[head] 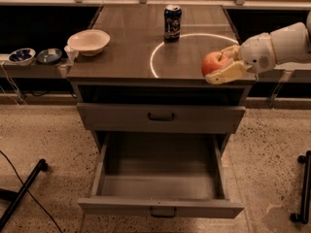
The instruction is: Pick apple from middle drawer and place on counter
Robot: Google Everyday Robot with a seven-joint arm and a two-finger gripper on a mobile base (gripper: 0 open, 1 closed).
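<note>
My gripper [219,65] comes in from the right and is shut on the red apple [212,62], holding it just over the front right corner of the counter [126,52]. The counter is a wood-grain top marked with a thin white ring [154,57]. The middle drawer [160,178] is pulled wide open below, grey inside and empty, with a dark curved handle [162,211] on its front. My white arm [284,42] reaches back to the right edge of the view.
A dark soda can [172,23] stands at the ring's far edge. A white bowl [88,41] sits at the counter's left. The closed drawer front [160,116] is above the open one. Small bowls [22,56] rest on the left shelf. A black stand leg [22,191] lies on the floor.
</note>
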